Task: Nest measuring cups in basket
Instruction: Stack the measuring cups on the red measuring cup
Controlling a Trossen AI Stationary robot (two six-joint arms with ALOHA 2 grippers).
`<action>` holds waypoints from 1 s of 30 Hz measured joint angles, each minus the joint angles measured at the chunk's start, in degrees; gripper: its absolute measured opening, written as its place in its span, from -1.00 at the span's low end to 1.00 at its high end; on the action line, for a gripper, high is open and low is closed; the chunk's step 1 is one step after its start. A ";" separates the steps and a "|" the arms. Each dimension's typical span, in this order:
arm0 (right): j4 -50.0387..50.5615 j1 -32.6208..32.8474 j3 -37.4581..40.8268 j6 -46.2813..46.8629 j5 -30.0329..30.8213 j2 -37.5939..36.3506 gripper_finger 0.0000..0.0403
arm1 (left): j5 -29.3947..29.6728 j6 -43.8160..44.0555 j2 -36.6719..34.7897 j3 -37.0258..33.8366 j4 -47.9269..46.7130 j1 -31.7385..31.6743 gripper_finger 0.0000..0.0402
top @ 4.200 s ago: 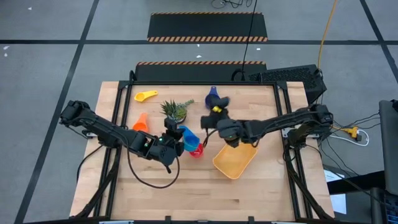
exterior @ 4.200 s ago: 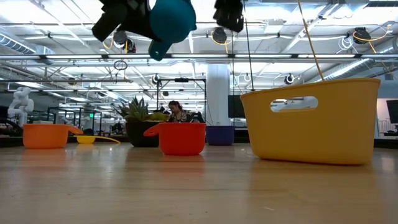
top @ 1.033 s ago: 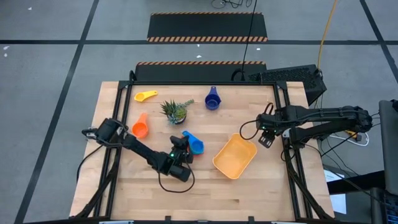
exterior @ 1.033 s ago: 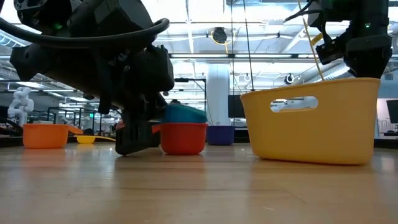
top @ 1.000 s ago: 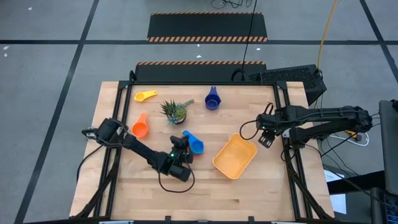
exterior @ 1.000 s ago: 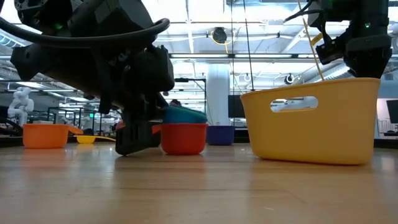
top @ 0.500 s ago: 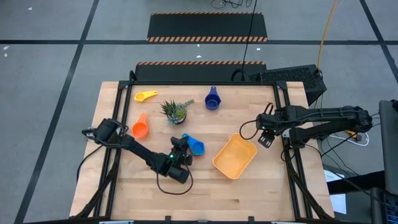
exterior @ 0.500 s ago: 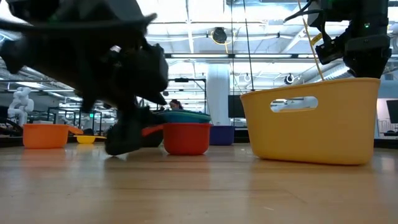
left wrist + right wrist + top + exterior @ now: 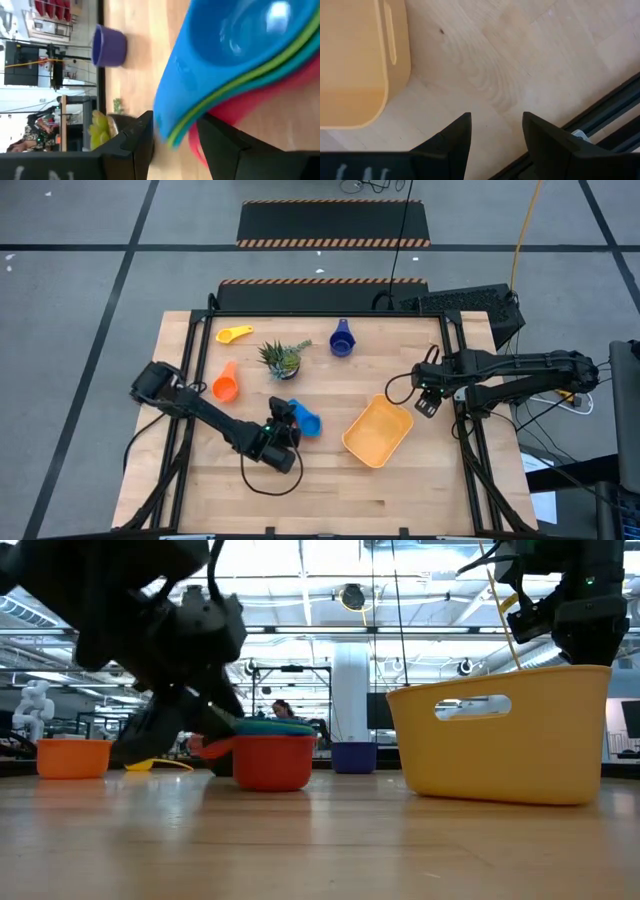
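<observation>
A stack of nested measuring cups (image 9: 306, 421) stands left of the orange-yellow basket (image 9: 378, 430): blue on top (image 9: 240, 45), then green, light blue and red (image 9: 272, 762). My left gripper (image 9: 284, 426) is part open at the stack's handles, on its near-left side. A yellow cup (image 9: 235, 334), an orange cup (image 9: 225, 386) and a dark blue cup (image 9: 342, 340) stand apart on the table. My right gripper (image 9: 428, 403) hovers open to the right of the basket, pointing down, with only bare wood between its fingers (image 9: 492, 135). My left gripper has its two fingers part open by the stacked handles (image 9: 175, 132) of the nested cups. It comes slanting down from the table's near-left side, along the handles. The stack stays level, with the red cup's bottom (image 9: 272, 785) on the table.
A small potted plant (image 9: 282, 358) stands just beyond the stack. The basket (image 9: 500, 735) lies at an angle on the right half, its open top up. The table's near strip is bare wood.
My left gripper has come down toward the table. The cup stack has slid a little along the table, away from the basket. The blue cup, held up in the air before, now sits level.
</observation>
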State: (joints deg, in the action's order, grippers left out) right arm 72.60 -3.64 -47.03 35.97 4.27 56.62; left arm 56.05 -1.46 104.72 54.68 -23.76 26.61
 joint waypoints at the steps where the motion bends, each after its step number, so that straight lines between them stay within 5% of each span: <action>1: 0.00 0.00 0.00 0.00 0.02 0.00 -0.16 | -0.11 0.00 -0.20 -0.07 -0.67 0.10 -0.24; 15: -0.02 -0.01 0.00 0.02 0.11 0.02 -0.16 | -2.03 5.64 -0.43 0.06 -9.22 3.29 -0.21; 24: -1.00 -0.02 0.00 -0.15 0.11 0.02 -0.16 | -7.21 -12.46 -0.45 0.08 -2.32 4.52 -0.21; 30: -1.25 -0.02 0.00 -0.79 0.11 0.02 -0.16 | -8.08 -14.28 -0.45 0.15 -0.62 2.88 -0.21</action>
State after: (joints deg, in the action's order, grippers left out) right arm 71.35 -3.66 -47.03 35.18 4.38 56.64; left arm 47.97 -15.74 104.27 54.83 -24.38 29.49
